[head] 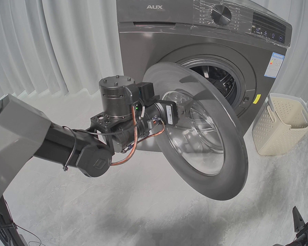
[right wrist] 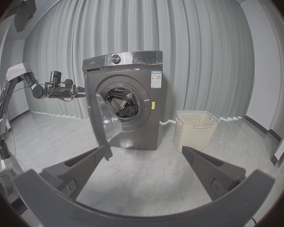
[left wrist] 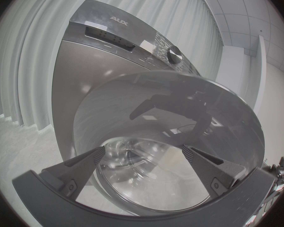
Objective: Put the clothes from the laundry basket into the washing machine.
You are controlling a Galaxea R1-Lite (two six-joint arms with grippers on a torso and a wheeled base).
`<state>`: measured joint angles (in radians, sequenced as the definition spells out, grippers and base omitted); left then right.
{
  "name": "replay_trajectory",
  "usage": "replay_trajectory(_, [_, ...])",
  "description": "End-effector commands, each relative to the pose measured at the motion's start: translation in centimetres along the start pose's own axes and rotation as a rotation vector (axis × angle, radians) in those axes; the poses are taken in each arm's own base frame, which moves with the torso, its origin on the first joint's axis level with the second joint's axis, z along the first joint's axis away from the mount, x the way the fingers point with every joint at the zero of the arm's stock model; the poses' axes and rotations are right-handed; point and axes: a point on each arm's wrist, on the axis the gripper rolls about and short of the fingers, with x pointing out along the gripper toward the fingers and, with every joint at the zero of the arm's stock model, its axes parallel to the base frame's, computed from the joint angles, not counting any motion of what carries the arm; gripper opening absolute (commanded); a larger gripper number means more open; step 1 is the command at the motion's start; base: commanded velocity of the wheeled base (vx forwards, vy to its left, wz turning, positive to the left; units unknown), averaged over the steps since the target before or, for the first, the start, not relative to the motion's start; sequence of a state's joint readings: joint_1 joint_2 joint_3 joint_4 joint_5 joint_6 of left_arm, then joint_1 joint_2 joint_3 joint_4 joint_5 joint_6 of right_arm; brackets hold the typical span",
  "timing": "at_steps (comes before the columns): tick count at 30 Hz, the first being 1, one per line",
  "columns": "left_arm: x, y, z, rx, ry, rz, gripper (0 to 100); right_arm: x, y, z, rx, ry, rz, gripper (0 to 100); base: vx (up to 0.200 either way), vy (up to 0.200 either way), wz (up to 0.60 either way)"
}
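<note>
Two grippers, spread and empty: my left gripper [left wrist: 142, 148] just beside the outer face of the door [head: 208, 175], my right gripper [right wrist: 142, 148] low at near right. Dark clothes [right wrist: 127, 111] lie in the drum [right wrist: 116, 102]; the laundry basket [head: 280, 134] stands right of the washing machine [head: 154, 45]. I'd push the door rim squarely and slowly.

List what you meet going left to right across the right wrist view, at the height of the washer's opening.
left pincer → open door → dark clothes → laundry basket
</note>
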<state>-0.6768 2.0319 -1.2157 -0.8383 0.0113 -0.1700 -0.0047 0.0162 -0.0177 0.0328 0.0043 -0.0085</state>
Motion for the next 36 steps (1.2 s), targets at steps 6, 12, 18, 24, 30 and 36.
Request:
replay_trajectory(6, [3.3,0.7,-0.1,-0.061,-0.067,0.101,100,0.0,0.0,-0.2,-0.001,-0.005,0.000,100,0.000,0.000,0.00])
replay_trajectory(12, [0.5,0.2,-0.4,-0.073,-0.008,0.102,100,0.0,0.0,-0.2,-0.001,-0.005,0.000,100,0.000,0.000,0.00])
replay_trajectory(18, [-8.5,-1.6,0.0,-0.059,0.083,0.064,100,0.0,0.0,-0.2,-0.001,-0.005,0.000,100,0.000,0.000,0.00])
replay_trajectory(24, [-18.8,-1.5,-0.1,-0.043,0.112,0.057,100,0.0,0.0,-0.2,-0.001,-0.005,0.000,100,0.000,0.000,0.00])
replay_trajectory(30, [-28.5,0.3,-2.2,0.052,0.083,0.111,100,0.0,0.0,-0.2,-0.001,-0.005,0.000,100,0.000,0.000,0.00])
replay_trajectory(36, [-33.8,2.0,-4.0,0.053,0.060,0.240,100,0.0,0.0,-0.2,-0.001,-0.005,0.000,100,0.000,0.000,0.00])
